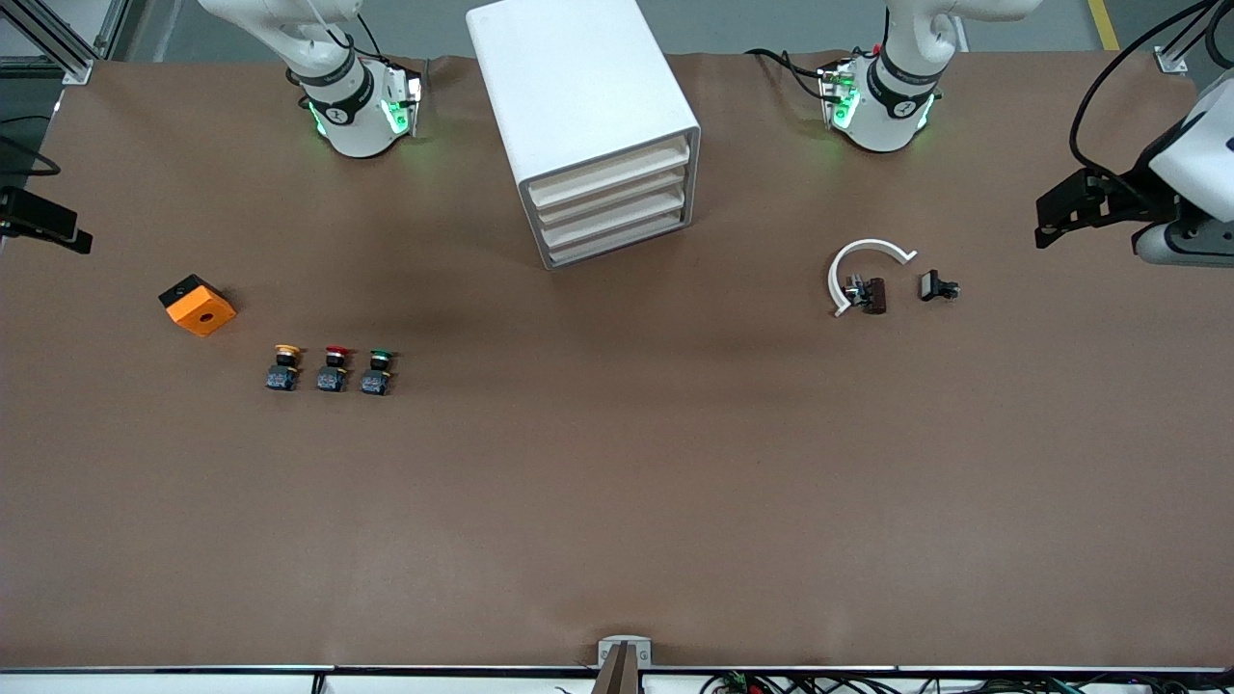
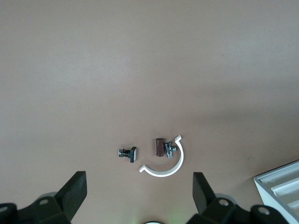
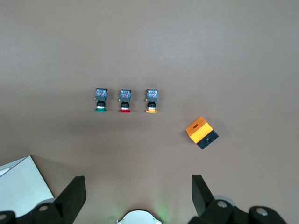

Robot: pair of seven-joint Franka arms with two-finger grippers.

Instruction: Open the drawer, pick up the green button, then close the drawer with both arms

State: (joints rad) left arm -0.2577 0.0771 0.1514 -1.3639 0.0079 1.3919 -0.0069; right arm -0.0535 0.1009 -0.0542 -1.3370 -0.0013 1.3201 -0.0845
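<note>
Three buttons [image 3: 123, 100], apparently front-and-right-wrist only

setting: robotics lab / test cell
table [image 1: 617, 501]: brown mat across most of the frame, parts laid out for trials
arms [image 1: 337, 96]: two white Franka bases bolted along the top edge, green status LEDs lit
frame: aluminium extrusion [image 1: 58, 39] at upper left
wiring: cable bundles [image 1: 791, 682] along the bottom edge
floor: yellow line [image 1: 1104, 24] at upper right
</note>
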